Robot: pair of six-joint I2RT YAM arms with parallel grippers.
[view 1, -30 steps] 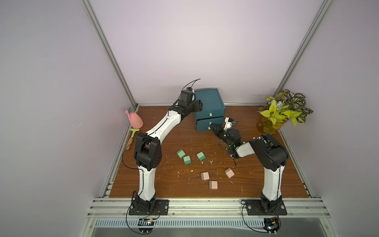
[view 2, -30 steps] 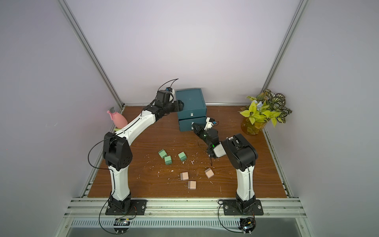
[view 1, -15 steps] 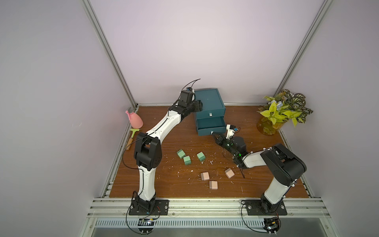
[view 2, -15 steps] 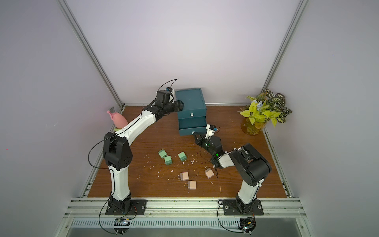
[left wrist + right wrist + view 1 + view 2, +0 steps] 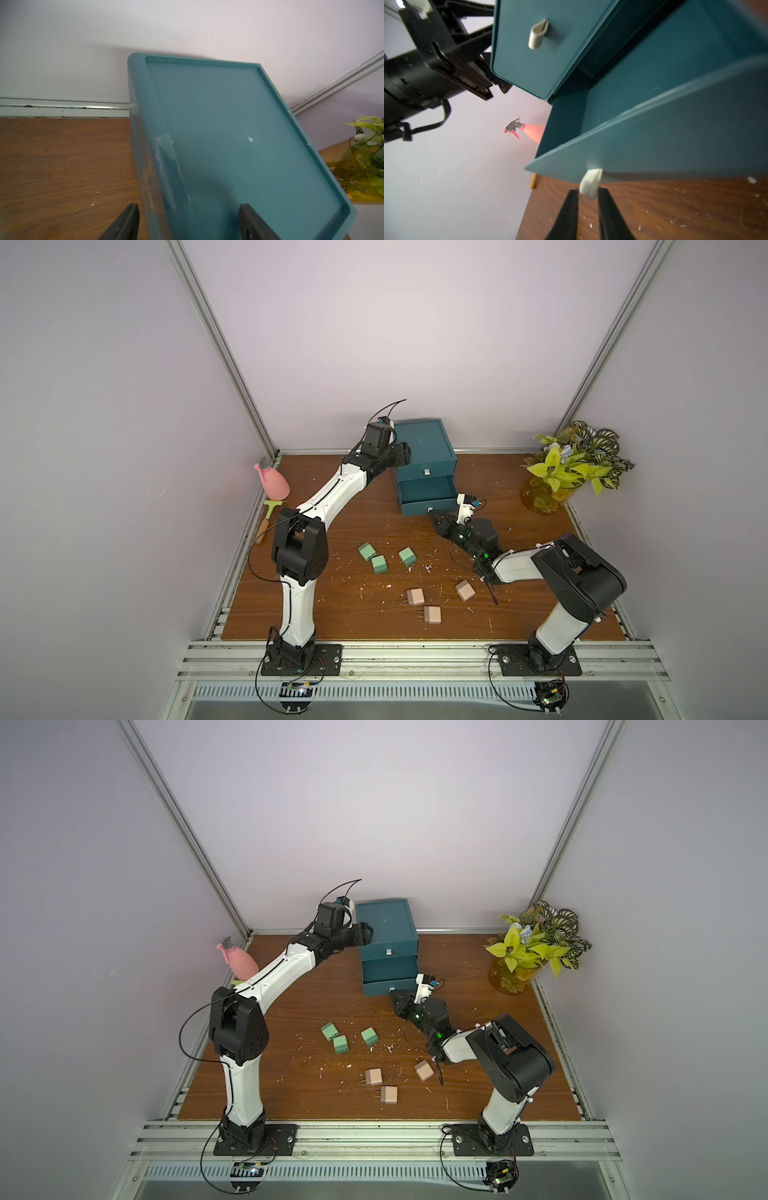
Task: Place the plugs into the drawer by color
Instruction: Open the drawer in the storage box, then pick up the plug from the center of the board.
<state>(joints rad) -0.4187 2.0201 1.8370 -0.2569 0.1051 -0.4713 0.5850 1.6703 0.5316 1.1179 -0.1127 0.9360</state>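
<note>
The dark teal drawer chest (image 5: 424,443) stands at the back middle, with one drawer (image 5: 428,491) pulled out below the shut top one. My right gripper (image 5: 588,192) is open by a narrow gap, and the pulled drawer's white tab handle (image 5: 591,182) sits between its fingertips. My left gripper (image 5: 189,207) is open astride the chest's upper left edge, one finger beside the wall and one over the top. Three green plugs (image 5: 378,564) lie mid-table. Three beige-pink plugs (image 5: 432,615) lie nearer the front. Both top views show the green plugs (image 5: 340,1044) and the beige-pink plugs (image 5: 389,1094).
A pink spray bottle (image 5: 274,485) and a green-headed brush (image 5: 270,514) lie at the table's left edge. A potted plant in an amber vase (image 5: 552,489) stands at the back right. White crumbs are scattered over the wooden table (image 5: 332,614).
My right gripper drew back toward the front with the handle, and the drawer slid further out. Its jaws have since parted slightly. The left arm has not moved.
</note>
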